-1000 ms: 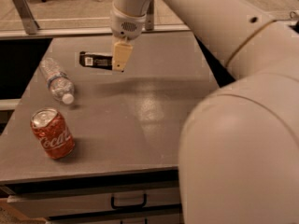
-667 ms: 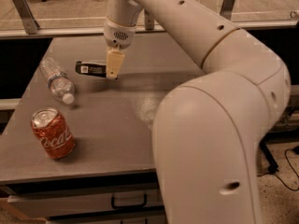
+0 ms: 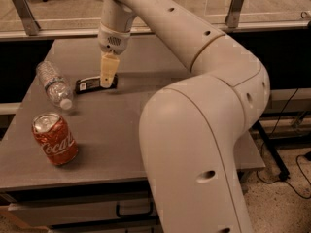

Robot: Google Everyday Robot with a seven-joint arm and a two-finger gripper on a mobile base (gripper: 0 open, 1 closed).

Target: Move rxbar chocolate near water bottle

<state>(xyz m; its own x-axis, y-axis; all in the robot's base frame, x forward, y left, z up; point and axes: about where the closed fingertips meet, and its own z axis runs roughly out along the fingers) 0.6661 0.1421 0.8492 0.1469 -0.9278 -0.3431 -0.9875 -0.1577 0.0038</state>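
Camera view: the gripper (image 3: 107,81) sits low at the back-left of the grey table (image 3: 107,130), its tip right down on the right end of the rxbar chocolate (image 3: 87,85). Whether it is clamped on the bar or merely touching it, I cannot tell from here.

The bar lies flat, long side running 9 to 3 o'clock. At its 9 o'clock is the water bottle (image 3: 54,85), lying on its side with the white cap pointing to about 5 o'clock. Bar and bottle are just beside each other, with a narrow gap between them.

The red Coca-Cola can (image 3: 54,140) stands upright at the bottle's 6 o'clock (no part in this job).

My read: the bar already looks near the bottle, so the placing is as good as done. What's left is for the gripper to get clear of the bar and lift away without dragging it.
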